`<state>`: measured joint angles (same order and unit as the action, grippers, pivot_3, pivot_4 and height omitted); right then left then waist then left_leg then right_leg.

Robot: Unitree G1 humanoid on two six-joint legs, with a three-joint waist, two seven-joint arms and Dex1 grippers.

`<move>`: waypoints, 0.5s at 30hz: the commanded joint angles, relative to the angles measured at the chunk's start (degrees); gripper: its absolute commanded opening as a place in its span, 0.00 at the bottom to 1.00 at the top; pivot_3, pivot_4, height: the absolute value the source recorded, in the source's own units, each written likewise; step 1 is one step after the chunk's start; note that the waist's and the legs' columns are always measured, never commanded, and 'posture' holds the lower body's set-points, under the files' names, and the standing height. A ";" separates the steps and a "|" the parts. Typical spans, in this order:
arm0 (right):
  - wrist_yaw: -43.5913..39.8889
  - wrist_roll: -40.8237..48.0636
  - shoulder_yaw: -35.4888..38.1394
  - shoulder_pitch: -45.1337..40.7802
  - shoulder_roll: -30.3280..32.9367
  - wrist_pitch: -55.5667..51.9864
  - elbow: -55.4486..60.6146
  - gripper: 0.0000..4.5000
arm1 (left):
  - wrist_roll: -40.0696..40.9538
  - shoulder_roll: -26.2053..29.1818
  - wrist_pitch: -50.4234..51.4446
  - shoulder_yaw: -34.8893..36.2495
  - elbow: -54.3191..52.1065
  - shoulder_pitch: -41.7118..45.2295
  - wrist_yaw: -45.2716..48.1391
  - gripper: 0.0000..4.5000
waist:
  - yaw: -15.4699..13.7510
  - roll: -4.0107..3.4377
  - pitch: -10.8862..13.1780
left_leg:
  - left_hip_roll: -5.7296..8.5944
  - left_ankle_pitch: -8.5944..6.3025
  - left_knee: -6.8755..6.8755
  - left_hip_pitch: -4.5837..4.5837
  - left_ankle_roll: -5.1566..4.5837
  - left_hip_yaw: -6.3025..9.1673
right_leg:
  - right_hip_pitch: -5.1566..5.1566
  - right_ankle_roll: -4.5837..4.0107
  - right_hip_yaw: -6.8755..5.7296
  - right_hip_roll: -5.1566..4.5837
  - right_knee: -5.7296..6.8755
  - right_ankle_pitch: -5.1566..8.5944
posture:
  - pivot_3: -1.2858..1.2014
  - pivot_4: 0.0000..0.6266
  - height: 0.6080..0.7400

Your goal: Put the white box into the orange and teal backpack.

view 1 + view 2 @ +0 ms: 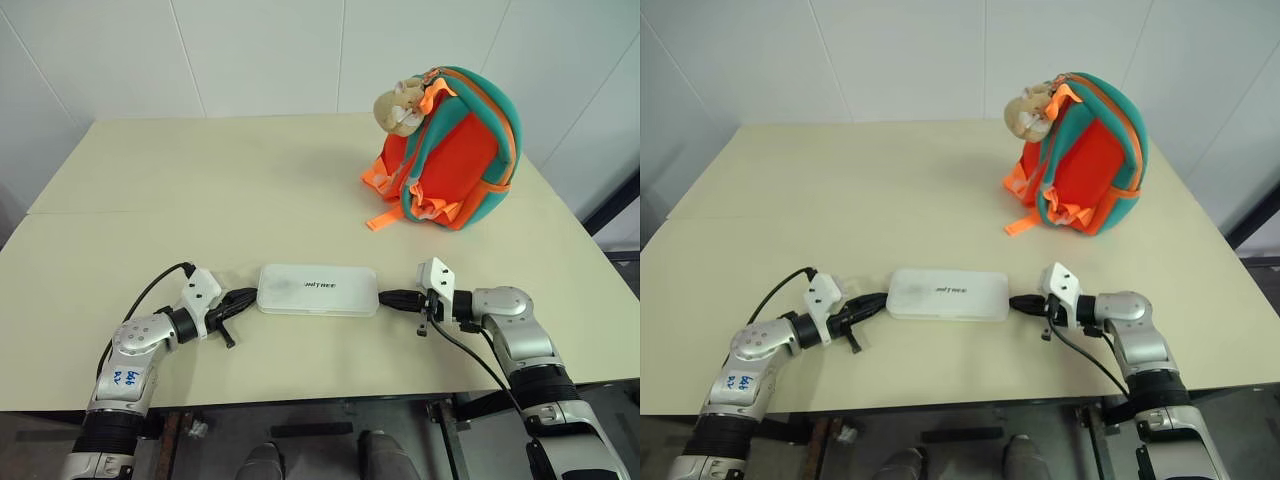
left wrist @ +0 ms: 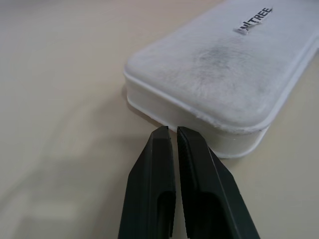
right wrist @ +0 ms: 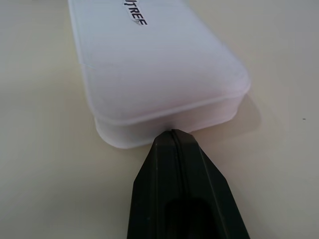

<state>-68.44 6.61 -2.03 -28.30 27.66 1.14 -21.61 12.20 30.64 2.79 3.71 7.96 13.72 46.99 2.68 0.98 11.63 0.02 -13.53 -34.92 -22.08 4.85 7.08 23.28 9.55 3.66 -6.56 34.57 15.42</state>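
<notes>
The white box (image 1: pixel 317 290) lies flat near the table's front edge, its dark lettering facing up. My left gripper (image 1: pixel 250 297) is shut, its tips at the box's left end (image 2: pixel 194 124). My right gripper (image 1: pixel 384 297) is shut too, with its tips pressed against the box's right end (image 3: pixel 164 124). The box sits squeezed between the two closed grippers, not inside either one. The orange and teal backpack (image 1: pixel 455 150) stands upright at the back right of the table, a beige plush head (image 1: pixel 400 108) hanging from its top.
The beige table (image 1: pixel 200 200) reaches back to a white wall. Orange webbing straps (image 1: pixel 385 215) trail from the backpack's base toward me. Open tabletop lies between the box and the backpack.
</notes>
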 commanded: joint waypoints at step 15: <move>-1.40 2.59 2.44 -6.94 11.87 0.37 -2.23 0.65 | 9.77 9.10 18.17 4.47 -4.91 -0.61 6.52 0.91 | -0.64 -0.02 0.02 | -0.01 -0.08 0.02 -0.12 -0.04 -0.02 | 0.07 -0.01 0.00 0.00 -0.17 0.01 | 0.52 0.24 1.00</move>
<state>-69.08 6.80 -1.47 -33.75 38.56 3.12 -25.49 18.82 38.56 17.22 6.23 4.43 12.43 52.12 2.04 0.97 11.64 0.00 -13.61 -34.90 -22.20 4.81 7.05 23.36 9.54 3.65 -6.55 34.41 15.43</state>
